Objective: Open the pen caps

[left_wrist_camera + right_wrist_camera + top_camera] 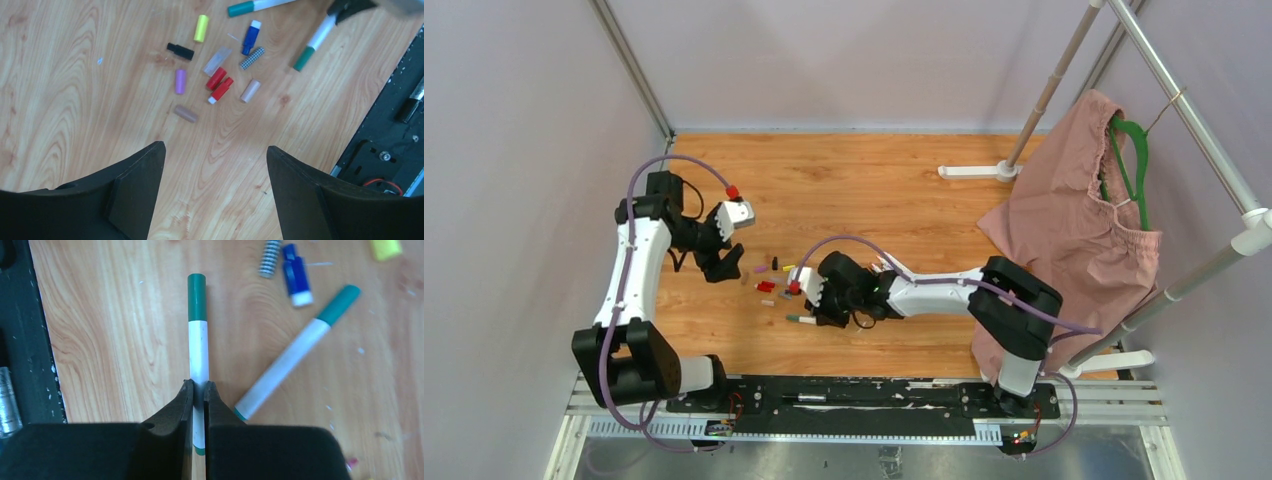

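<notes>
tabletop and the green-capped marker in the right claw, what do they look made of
Tabletop: wood or wood-look laminate, matte finish, going by the flowing grain; which of the two is unclear. Green-capped marker: probably plastic, with a smooth white barrel that has a faint sheen, and a green cap evenly coloured.

yellow cap [201, 28], black cap [180, 50], purple cap [180, 81], red caps [216, 78], blue cap [251, 36], metal coil spring [252, 57]; white pen [198, 350] with green cap [197, 296]; surface [75, 100] light woodgrain.
</notes>
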`<move>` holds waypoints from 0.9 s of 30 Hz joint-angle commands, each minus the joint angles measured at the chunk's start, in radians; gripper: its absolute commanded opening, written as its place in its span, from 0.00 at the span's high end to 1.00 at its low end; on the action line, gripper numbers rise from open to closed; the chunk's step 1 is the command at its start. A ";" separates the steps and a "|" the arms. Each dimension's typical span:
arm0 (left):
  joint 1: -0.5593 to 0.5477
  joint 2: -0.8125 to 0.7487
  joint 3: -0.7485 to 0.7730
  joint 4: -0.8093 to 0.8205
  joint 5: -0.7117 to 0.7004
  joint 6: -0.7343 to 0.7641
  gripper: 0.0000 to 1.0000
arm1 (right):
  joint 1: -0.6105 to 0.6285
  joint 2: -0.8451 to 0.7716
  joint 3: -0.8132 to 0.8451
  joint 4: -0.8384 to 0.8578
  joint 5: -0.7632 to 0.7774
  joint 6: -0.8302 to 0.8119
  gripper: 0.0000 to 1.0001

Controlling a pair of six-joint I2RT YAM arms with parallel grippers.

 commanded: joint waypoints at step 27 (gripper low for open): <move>-0.637 -0.335 -0.257 0.268 -0.327 0.561 0.29 | -0.246 -0.130 0.092 0.057 -0.397 0.627 1.00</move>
